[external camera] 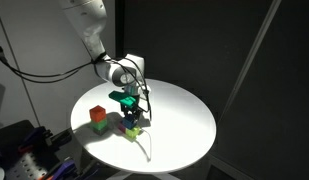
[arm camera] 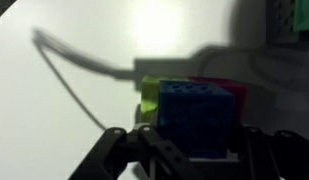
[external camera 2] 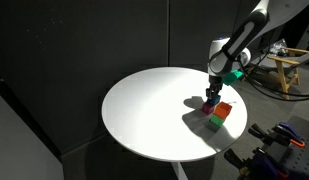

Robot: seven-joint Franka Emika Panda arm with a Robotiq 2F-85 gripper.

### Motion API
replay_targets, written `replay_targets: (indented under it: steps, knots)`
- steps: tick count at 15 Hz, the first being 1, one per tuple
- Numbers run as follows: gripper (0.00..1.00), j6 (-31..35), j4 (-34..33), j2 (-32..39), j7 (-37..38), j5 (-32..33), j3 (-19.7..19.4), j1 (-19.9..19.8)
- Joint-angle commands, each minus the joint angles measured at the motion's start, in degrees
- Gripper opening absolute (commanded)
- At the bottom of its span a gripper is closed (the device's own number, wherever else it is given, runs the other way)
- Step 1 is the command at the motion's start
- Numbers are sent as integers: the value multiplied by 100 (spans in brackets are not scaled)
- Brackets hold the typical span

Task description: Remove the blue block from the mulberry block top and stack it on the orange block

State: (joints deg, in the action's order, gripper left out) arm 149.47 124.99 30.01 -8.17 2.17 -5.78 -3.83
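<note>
Near the middle of the wrist view, the blue block (arm camera: 197,115) fills the space between the two dark fingers (arm camera: 124,152) of the hand (arm camera: 199,150). The fingers are spread to either side of the block and lie close to its flanks. Whether they press on it cannot be told. A strip of the mulberry block (arm camera: 220,84) shows just behind and under the blue one, and a yellow-green block (arm camera: 147,98) touches the pair on the left of the frame. In both exterior views the hand (external camera: 130,106) (external camera 2: 211,94) hangs low over this cluster on the round white surface (external camera: 184,115). The orange block (external camera: 97,114) sits on a green block (external camera: 98,127), near the cluster, toward the left of the frame. A thin pale cable (arm camera: 74,75) curves across the surface.
</note>
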Motion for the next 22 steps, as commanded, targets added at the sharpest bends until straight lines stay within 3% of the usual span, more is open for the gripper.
replay_targets:
  steps: [1,13,22]
  knots:
    - [31,-28,-67,2,83,237,-3,-6]
    - [27,-601,117,-588,32,492,-32,-14]
    - [27,-940,501,-1454,101,751,-111,-2]
